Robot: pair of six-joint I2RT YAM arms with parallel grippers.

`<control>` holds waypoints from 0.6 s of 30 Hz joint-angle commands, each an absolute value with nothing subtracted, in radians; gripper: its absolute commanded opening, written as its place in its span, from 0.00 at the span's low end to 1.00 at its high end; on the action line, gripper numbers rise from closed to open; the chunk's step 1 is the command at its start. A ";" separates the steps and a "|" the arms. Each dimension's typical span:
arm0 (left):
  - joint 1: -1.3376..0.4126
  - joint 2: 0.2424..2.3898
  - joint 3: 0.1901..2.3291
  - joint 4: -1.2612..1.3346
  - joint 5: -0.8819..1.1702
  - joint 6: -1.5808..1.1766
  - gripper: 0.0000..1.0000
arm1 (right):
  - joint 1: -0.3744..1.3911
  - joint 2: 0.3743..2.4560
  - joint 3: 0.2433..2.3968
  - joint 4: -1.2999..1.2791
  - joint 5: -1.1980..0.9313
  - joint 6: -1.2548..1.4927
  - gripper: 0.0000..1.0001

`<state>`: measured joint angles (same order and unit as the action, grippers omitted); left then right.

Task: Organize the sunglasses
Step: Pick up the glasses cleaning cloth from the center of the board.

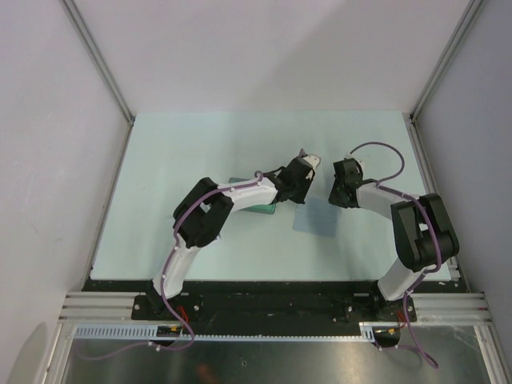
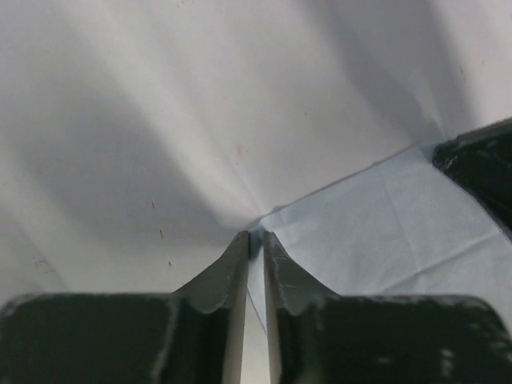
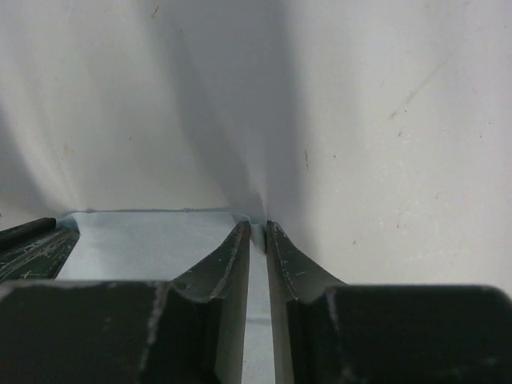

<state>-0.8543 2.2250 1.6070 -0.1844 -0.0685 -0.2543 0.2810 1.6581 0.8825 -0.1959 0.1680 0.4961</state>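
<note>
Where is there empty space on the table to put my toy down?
Bare: the far strip of the table behind the left arm and right arm, and the left edge. Crowded: the middle, where both reach the cloth.

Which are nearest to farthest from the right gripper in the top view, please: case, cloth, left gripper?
1. The cloth, pinched by the right gripper itself.
2. The left gripper, just left, on the cloth's other corner.
3. The case, farthest left, under the left forearm.
</note>
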 commanded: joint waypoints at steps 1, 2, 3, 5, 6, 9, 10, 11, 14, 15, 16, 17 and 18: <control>-0.856 2.246 1.631 -0.221 -0.058 -0.256 0.13 | 0.287 1.689 0.908 -0.255 0.209 0.492 0.18; -0.856 2.247 1.632 -0.221 -0.060 -0.256 0.12 | 0.287 1.687 0.911 -0.256 0.209 0.492 0.18; -0.856 2.247 1.634 -0.222 -0.060 -0.256 0.10 | 0.287 1.689 0.914 -0.258 0.212 0.494 0.17; -0.856 2.247 1.635 -0.222 -0.060 -0.256 0.04 | 0.287 1.687 0.917 -0.262 0.219 0.492 0.18; -0.857 2.247 1.637 -0.224 -0.058 -0.255 0.03 | 0.287 1.687 0.920 -0.265 0.221 0.491 0.18; -0.857 2.247 1.638 -0.225 -0.052 -0.253 0.01 | 0.284 1.690 0.927 -0.273 0.218 0.489 0.25; -0.856 2.247 1.638 -0.224 -0.051 -0.253 0.00 | 0.284 1.693 0.928 -0.275 0.212 0.488 0.27; -0.857 2.246 1.638 -0.225 -0.051 -0.253 0.00 | 0.281 1.694 0.927 -0.272 0.209 0.486 0.31; -0.856 2.246 1.641 -0.224 -0.051 -0.253 0.01 | 0.278 1.700 0.931 -0.267 0.203 0.485 0.33; -0.856 2.246 1.643 -0.225 -0.049 -0.253 0.00 | 0.276 1.703 0.931 -0.267 0.202 0.485 0.33; -0.857 2.246 1.643 -0.225 -0.051 -0.253 0.00 | 0.275 1.703 0.933 -0.267 0.201 0.482 0.33; -0.856 2.244 1.641 -0.227 -0.049 -0.255 0.00 | 0.273 1.703 0.933 -0.262 0.202 0.480 0.31; -0.857 2.244 1.643 -0.227 -0.051 -0.255 0.01 | 0.270 1.701 0.934 -0.262 0.201 0.479 0.30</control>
